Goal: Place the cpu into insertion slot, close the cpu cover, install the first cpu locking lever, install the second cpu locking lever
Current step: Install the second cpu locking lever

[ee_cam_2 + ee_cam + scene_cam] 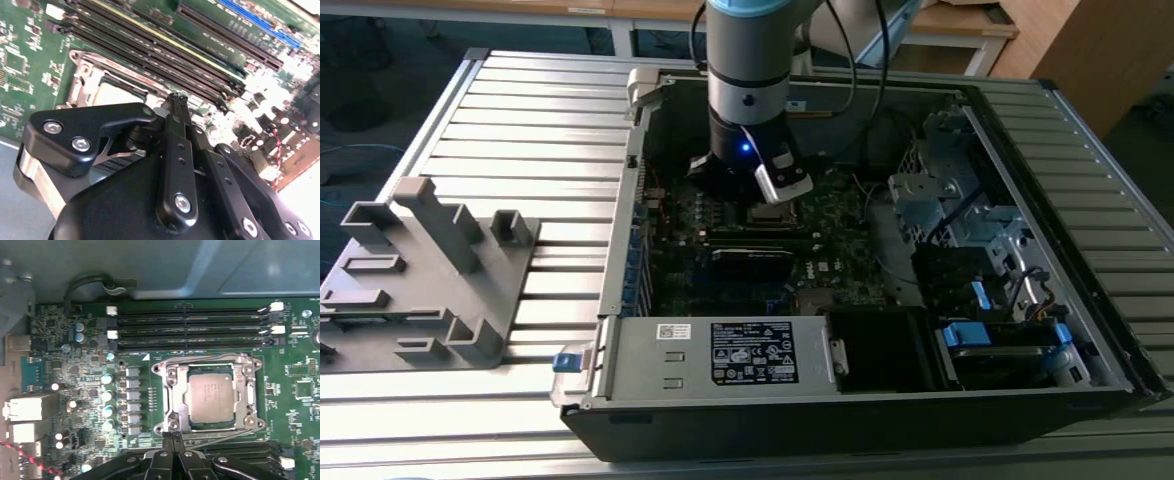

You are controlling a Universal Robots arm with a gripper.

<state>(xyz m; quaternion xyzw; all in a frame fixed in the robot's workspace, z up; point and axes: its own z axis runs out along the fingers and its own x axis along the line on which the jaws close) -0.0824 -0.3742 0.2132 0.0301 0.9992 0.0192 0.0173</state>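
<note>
The chip (211, 399) is seated in the socket (175, 412) with the cover (248, 390) lowered over it. The gripper (172, 439), fingers pressed together and empty, is held beside a locking lever (220, 435); steady, well-aligned pressure is probably needed.

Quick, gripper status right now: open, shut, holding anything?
Gripper: fingers shut together, holding nothing, at the edge of the cpu cover; the cpu sits in the socket.

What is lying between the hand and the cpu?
In the first wrist view, the cpu cover's silver frame edge and a thin wire lever lie between the hand and the cpu.
</note>
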